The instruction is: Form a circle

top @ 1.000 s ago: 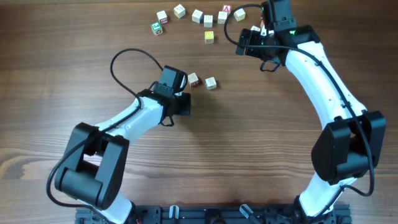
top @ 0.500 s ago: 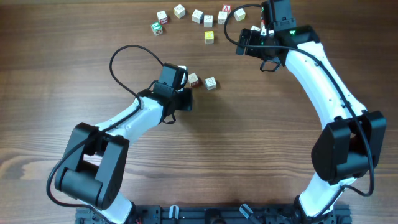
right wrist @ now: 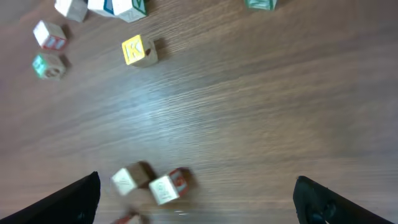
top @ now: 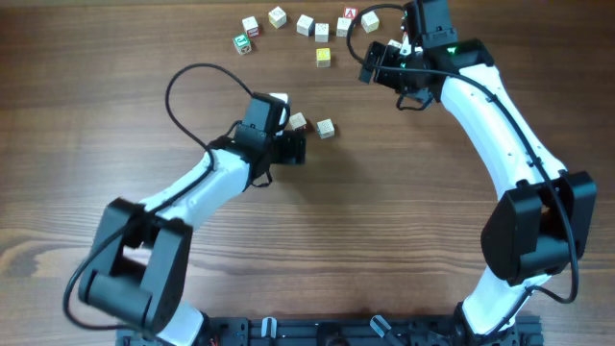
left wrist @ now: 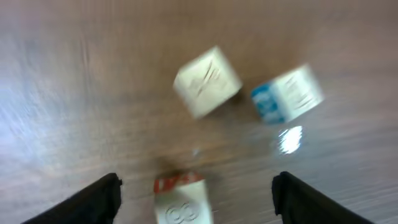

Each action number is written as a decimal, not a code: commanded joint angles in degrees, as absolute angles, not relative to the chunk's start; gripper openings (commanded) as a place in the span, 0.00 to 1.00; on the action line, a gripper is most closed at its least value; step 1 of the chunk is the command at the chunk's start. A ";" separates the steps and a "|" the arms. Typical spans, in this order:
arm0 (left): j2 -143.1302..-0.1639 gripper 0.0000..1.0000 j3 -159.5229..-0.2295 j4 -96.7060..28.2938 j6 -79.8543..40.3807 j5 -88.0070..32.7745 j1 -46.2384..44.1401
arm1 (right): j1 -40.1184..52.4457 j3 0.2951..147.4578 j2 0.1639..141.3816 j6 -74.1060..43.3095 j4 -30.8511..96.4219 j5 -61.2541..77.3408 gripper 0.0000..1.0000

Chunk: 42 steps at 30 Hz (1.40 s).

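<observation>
No full circle shows. Three small pale wooden letter cubes lie close together mid-table: one [top: 298,122], one with a blue face [top: 326,128] and a red-marked cube [top: 279,99] half hidden by my left wrist. In the blurred left wrist view the red-marked cube [left wrist: 181,200] stands on the wood between the wide-apart fingers of my left gripper [left wrist: 196,180], with a gap on each side. The other two cubes [left wrist: 207,81] [left wrist: 287,93] lie just ahead. My right gripper [right wrist: 196,182] hangs open and empty above the table, at the back right [top: 384,62].
A loose arc of several similar cubes [top: 305,24] runs along the back edge. A single yellow cube [top: 323,58] lies just below it and shows a K in the right wrist view [right wrist: 140,50]. The right arm [top: 500,125] curves down the right side.
My left gripper has opened and let go of the red-marked cube beside the other two. Its wrist shifted slightly towards the back. The right arm has shifted slightly left.
</observation>
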State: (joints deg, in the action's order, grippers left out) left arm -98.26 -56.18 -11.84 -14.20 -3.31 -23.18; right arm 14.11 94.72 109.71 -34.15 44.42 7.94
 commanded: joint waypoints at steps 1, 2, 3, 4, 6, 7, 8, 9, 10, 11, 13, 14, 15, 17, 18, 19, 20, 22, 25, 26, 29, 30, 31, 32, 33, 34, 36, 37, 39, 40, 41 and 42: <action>-93.17 0.84 -58.17 -9.21 -13.98 -0.82 -21.63 | 15.03 92.14 110.41 -50.33 44.21 10.39 1.00; -92.86 0.88 -58.17 -8.49 -14.00 0.14 -21.04 | 15.33 91.42 110.41 -53.10 44.21 10.37 0.99; -92.82 0.93 -58.17 -7.31 -14.26 1.15 -19.99 | 15.81 90.32 110.41 -56.40 44.12 10.37 0.99; -92.82 0.94 -58.17 -6.57 -15.16 1.63 -19.11 | 16.16 89.41 110.41 -58.19 43.68 10.39 0.99; -92.84 0.96 -58.17 -5.56 -18.24 2.07 -17.04 | 16.93 87.37 110.41 -60.10 41.76 10.33 0.99; -92.84 0.97 -58.17 -5.08 -20.27 2.04 -15.81 | 17.34 86.30 110.41 -60.20 40.10 10.39 0.99; -92.84 1.00 -58.17 -4.58 -23.18 2.02 -14.28 | 17.80 85.34 110.41 -60.20 38.52 10.41 0.99; -92.84 1.00 -58.17 -4.32 -25.28 2.02 -13.10 | 18.31 84.44 110.41 -60.20 37.06 10.46 1.00; -92.92 1.00 -58.17 -4.14 -26.72 2.00 -12.03 | 18.81 83.77 110.41 -60.23 35.99 10.41 0.99; -93.01 1.00 -58.17 -4.01 -27.88 2.00 -10.90 | 19.42 82.94 110.41 -60.27 34.65 10.37 1.00; -93.01 1.00 -58.17 -4.01 -27.92 2.02 -9.74 | 20.29 81.78 110.41 -61.10 32.86 10.37 1.00; -93.03 1.00 -58.15 -4.01 -27.92 2.00 -9.30 | 20.75 81.19 110.43 -62.13 32.03 10.33 1.00; -93.08 1.00 -58.15 -4.01 -27.92 2.02 -9.08 | 21.32 80.40 110.50 -63.37 31.14 9.91 0.99; -93.36 1.00 -58.15 -3.99 -27.92 2.02 -9.10 | 22.11 80.05 111.18 -65.01 30.65 8.36 0.99; -93.51 1.00 -58.15 -3.97 -27.92 2.00 -9.15 | 22.39 80.05 111.53 -65.14 30.41 7.77 0.98; -93.78 1.00 -58.15 -3.97 -27.92 2.02 -9.21 | 22.70 80.05 112.38 -65.14 29.80 7.31 0.99; -94.24 1.00 -58.15 -3.95 -27.92 2.02 -9.21 | 23.03 80.05 113.58 -65.12 28.91 7.31 0.98; -95.22 1.00 -58.15 -3.75 -27.92 2.02 -9.21 | 23.24 80.05 115.94 -65.10 27.66 7.33 0.98; -96.71 1.00 -58.15 -3.62 -27.92 2.02 -9.21 | 23.18 80.07 118.17 -65.12 26.65 9.10 0.98; -97.30 1.00 -58.15 -3.60 -27.92 2.02 -9.21 | 23.18 80.07 118.72 -65.12 26.26 10.68 0.96; -98.19 1.00 -58.15 -3.60 -27.92 2.02 -9.21 | 23.27 80.07 118.74 -65.23 26.15 12.99 0.93; -98.39 1.00 -58.15 -3.57 -27.92 2.02 -9.21 | 23.24 80.07 118.74 -66.92 26.33 14.17 0.91; -98.41 1.00 -58.15 -3.60 -27.92 2.02 -9.21 | 23.24 80.07 118.74 -67.92 26.50 14.57 0.89; -98.41 1.00 -58.15 -3.57 -27.92 2.02 -9.21 | 23.24 80.07 118.74 -69.28 26.65 14.70 0.86; -98.41 1.00 -58.15 -3.53 -27.92 2.02 -9.19 | 23.24 80.07 118.74 -70.37 26.59 15.14 0.85; -98.41 1.00 -58.15 -3.40 -27.92 2.02 -9.21 | 23.24 80.07 118.74 -71.61 26.59 15.59 0.82; -98.41 1.00 -58.15 -3.36 -27.90 2.02 -9.21 | 23.24 80.07 118.98 -72.31 26.83 16.08 0.82; -98.41 1.00 -58.15 -3.38 -27.92 2.02 -9.21 | 23.24 80.07 119.07 -72.62 26.83 16.75 0.82; -98.41 1.00 -58.15 -3.38 -27.92 2.02 -9.21 | 23.24 80.07 119.52 -74.67 26.74 17.87 0.78; -98.41 1.00 -58.15 -3.36 -27.92 2.02 -9.21 | 23.24 80.07 119.83 -75.37 26.72 17.74 0.78; -98.41 1.00 -58.15 -3.33 -27.92 2.02 -9.19 | 23.24 80.07 120.07 -75.68 26.57 17.74 0.77; -98.41 1.00 -58.15 -3.33 -27.92 2.02 -9.21 | 23.24 80.07 120.40 -76.14 26.33 17.91 0.76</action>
